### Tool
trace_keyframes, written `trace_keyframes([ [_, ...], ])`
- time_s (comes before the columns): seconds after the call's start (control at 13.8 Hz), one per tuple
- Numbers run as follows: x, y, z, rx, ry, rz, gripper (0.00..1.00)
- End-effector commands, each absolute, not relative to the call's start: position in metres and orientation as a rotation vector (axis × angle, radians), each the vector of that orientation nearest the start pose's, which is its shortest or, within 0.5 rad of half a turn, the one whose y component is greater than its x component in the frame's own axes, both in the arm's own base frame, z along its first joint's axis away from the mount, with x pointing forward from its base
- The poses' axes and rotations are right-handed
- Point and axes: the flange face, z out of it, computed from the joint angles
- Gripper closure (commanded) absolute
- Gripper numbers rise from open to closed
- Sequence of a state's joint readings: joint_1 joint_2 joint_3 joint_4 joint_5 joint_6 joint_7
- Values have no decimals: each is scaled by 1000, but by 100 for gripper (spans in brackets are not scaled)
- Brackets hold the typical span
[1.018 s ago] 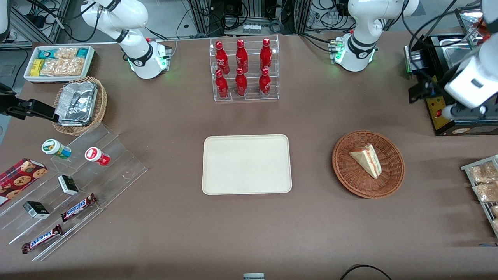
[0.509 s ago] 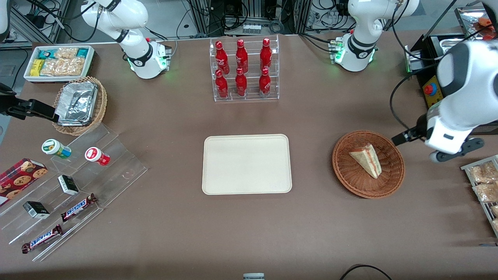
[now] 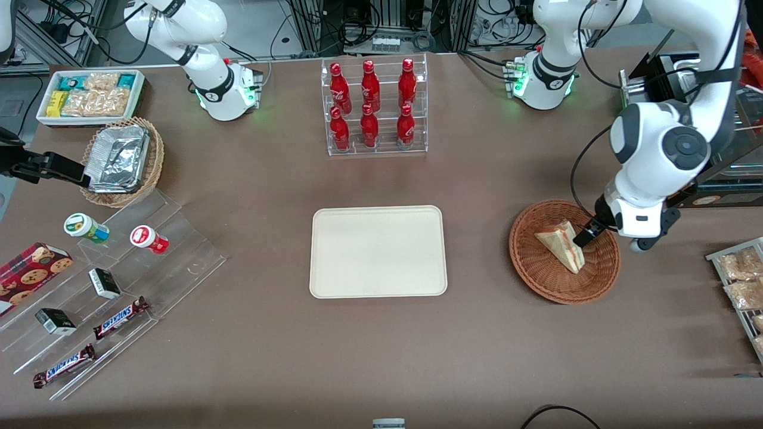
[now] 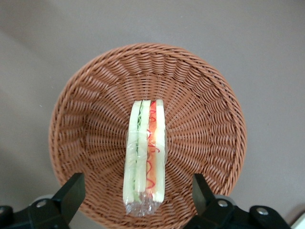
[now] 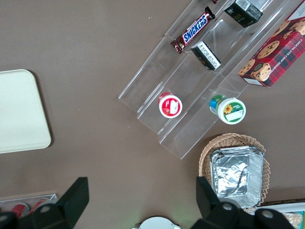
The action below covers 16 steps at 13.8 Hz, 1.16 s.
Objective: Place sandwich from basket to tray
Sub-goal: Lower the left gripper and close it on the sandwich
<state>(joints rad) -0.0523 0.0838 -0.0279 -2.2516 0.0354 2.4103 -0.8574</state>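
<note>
**Gripper hangs over the sandwich in the basket**

The sandwich [image 3: 560,243] lies in the round brown wicker basket [image 3: 539,277]. It is a wedge of white bread in clear wrap. From the wrist camera you can see its cut edge [image 4: 145,157], with green and red stripes of filling between the bread. It sits near the middle of the basket [image 4: 200,95].

The left arm's gripper [image 3: 587,233] hangs over the basket, well above the sandwich. Its two black fingers [image 4: 69,193] are spread wide apart, one on each side of the sandwich. They are not touching it. The gripper holds nothing.

The cream-white tray [image 3: 378,251] lies flat in the middle of the brown table [image 3: 381,345]. It has nothing on it. The basket is beside the tray, toward the working arm's end of the table, with a strip of bare table between them.

Farther from the front camera than the tray stands a clear rack of red bottles [image 3: 372,107]. Toward the parked arm's end of the table there is a clear stepped stand [image 3: 149,268] with small cups, little boxes and Snickers bars [image 3: 121,317]. Near it is a lighter wicker basket with foil containers [image 3: 119,158], and a white bin of snack packets [image 3: 90,95].
</note>
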Motion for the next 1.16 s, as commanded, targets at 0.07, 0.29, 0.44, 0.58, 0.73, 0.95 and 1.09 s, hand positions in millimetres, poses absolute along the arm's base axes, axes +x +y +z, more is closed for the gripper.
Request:
trace_keyframes([
  [0.07,518,-58,323,-2926,-1184,-113,1],
  [0.29,513,-68,301,-2932,-1147,-82,1],
  [0.44,515,-69,286,-2935,-1145,-86,1],
  [0.58,517,-69,274,-2940,-1141,-91,1],
  [0.73,517,-67,262,-2934,-1128,-73,1],
  [0.95,517,-68,251,-2933,-1111,-62,13],
  [1.09,521,-67,255,-2936,-1115,-75,45],
])
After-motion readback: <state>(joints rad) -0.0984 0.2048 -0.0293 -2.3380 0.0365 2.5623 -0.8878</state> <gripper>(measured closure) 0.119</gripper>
